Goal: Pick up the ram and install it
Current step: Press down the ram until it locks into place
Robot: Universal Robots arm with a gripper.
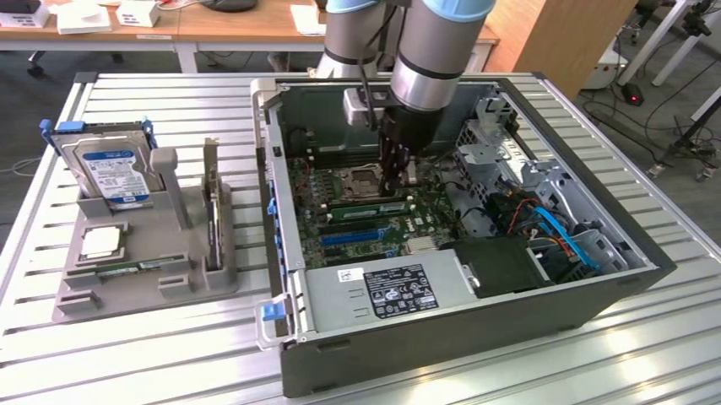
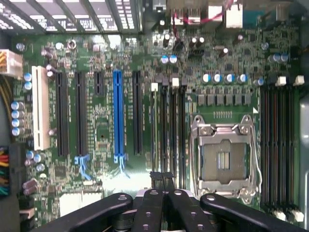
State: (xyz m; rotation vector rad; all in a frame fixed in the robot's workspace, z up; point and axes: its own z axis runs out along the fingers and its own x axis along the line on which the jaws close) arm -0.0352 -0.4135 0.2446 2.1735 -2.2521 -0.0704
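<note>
Ram [image 1: 363,206] sits on edge in a memory slot on the motherboard, just beside the CPU socket [image 1: 363,179], long side running toward the exterior view's right. Gripper [image 1: 393,187] is down inside the open PC case [image 1: 451,346], fingers pressed together, tips right at the ram's top edge near one end; can't tell if they actually touch. In the wrist view the gripper [image 2: 162,180] has its tips closed over the bank of black memory slots between the blue expansion slot [image 2: 118,116] and the CPU socket [image 2: 224,159]. Room is tight: drive cage and cables crowd the side on the exterior view's right, and the power supply [image 1: 377,291] blocks the near side. Straight up is open since the case has no lid. Well apart on the slatted table [image 1: 147,363], the grey parts holder [image 1: 214,253] carries the hard drive [image 1: 113,173] and a second green stick [image 1: 133,268] standing on edge.
</note>
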